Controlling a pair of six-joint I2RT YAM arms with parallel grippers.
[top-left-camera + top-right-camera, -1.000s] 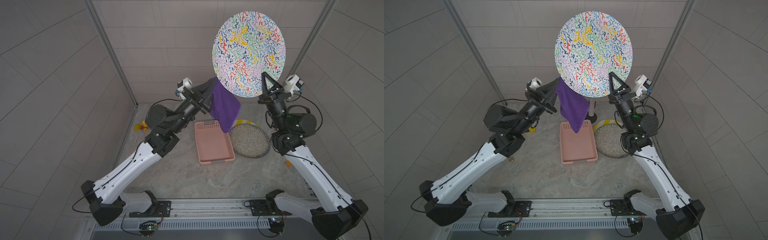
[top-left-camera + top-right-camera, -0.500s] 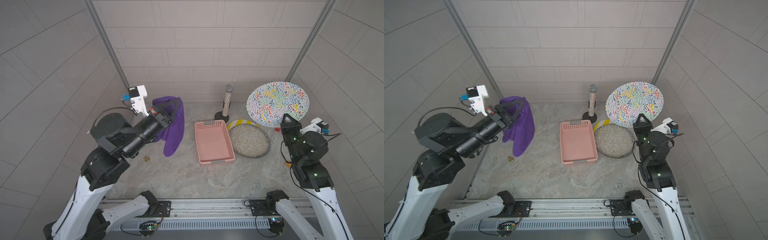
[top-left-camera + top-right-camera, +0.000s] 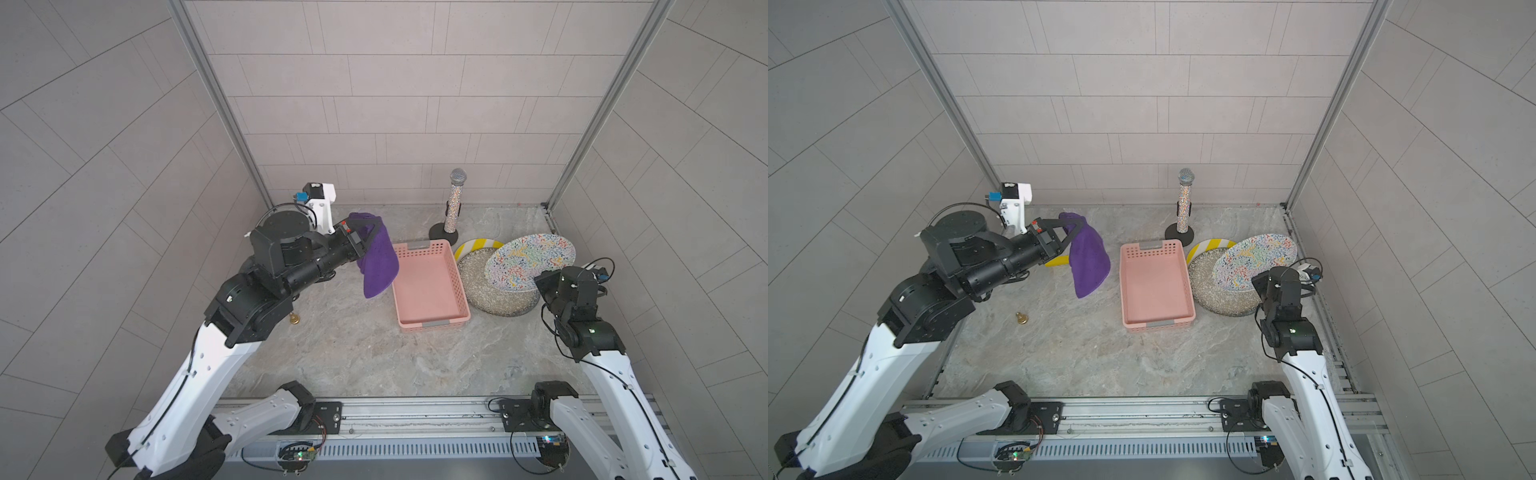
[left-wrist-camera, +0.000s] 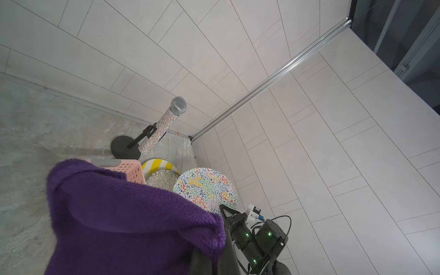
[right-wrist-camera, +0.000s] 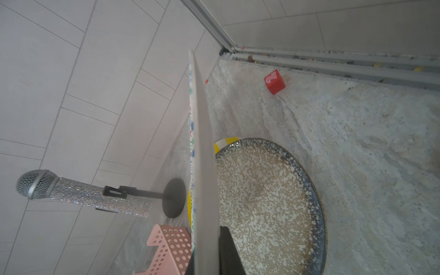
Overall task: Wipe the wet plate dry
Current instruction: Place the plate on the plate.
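**Arms apart, plate brought low and cloth drawn off**

A second ago I had the patterned plate held high and upright, facing the cameras, with the purple cloth right against its edge. Now the two are well apart. The right gripper is clamped tight on the plate's near rim. The plate has come down to the right side of the table, tilted and hanging just above the speckled dish. I can't tell whether it touches the dish. My right wrist view shows the plate edge-on with the dish behind it.

The left gripper has swung back to its own side, jaws pinched together on the cloth. The cloth hangs free in the air just beside the pink basket.

I read this as the wiping contact being over, at least for this pass, and the plate heading to be set down. I can't see any water on the patterned face, so I can't confirm that it is dry. If it isn't, I'd have to bring both arms together again
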